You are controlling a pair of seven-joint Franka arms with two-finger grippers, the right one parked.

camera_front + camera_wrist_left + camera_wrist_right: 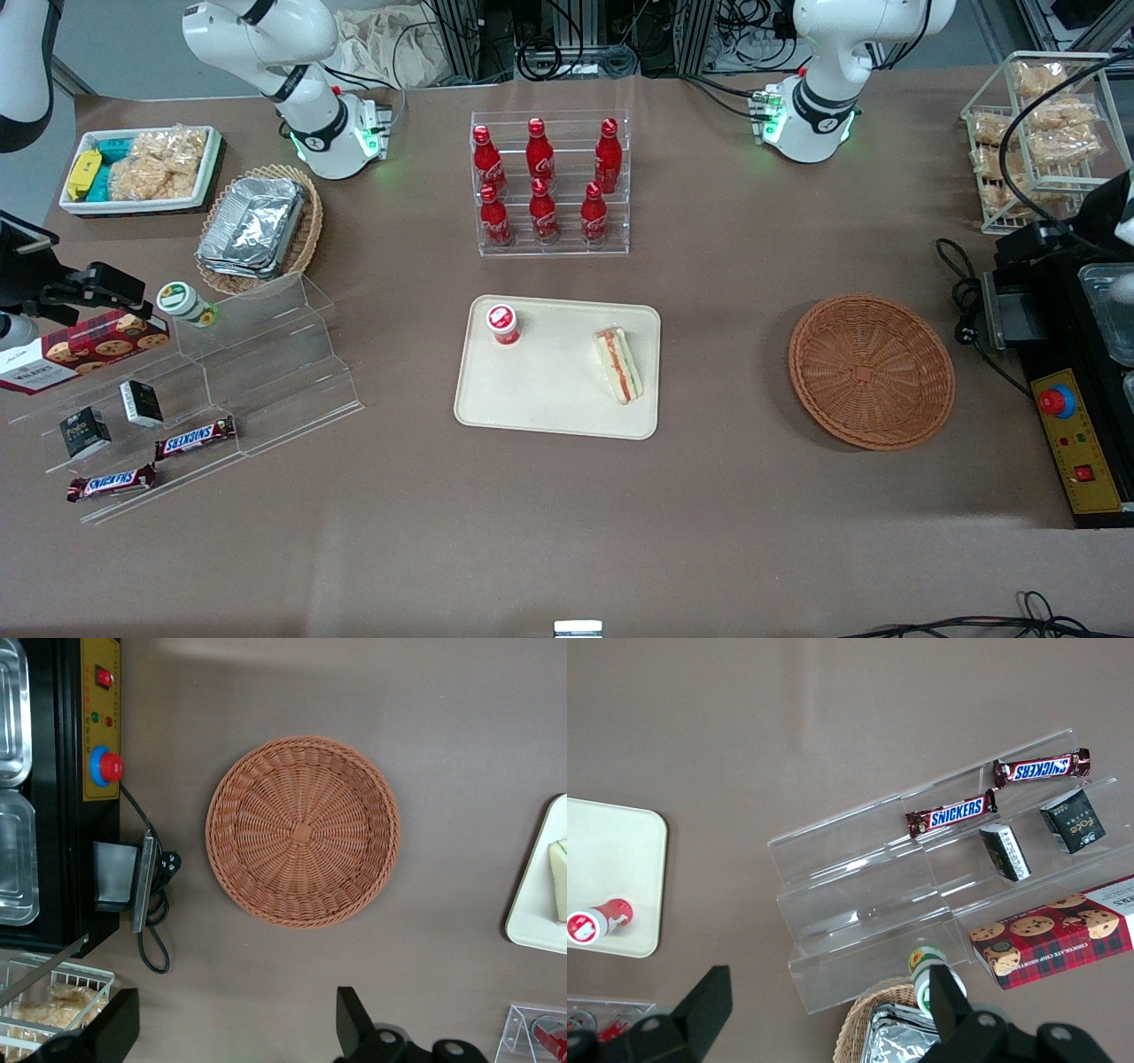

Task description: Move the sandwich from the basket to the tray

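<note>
The sandwich point(618, 364), a pale wedge with a red-orange stripe, lies on the cream tray point(549, 403) at the edge nearest the basket. Its end also shows in the left wrist view point(560, 879), on the tray's corner point(534, 908). The round reddish-brown basket point(871, 370) sits empty beside the tray, toward the working arm's end of the table; its bare woven floor fills the wrist view point(303, 831). My gripper point(235, 1028) hangs open and empty high over the bare table, between the basket and the wire rack, well apart from the sandwich.
A red-capped cup point(503, 323) stands on the tray. A clear rack of red bottles point(549, 182) is farther from the front camera. A black machine with a red button point(1072, 425), its cable point(151, 921) and a white wire rack of snacks point(1036, 124) flank the basket.
</note>
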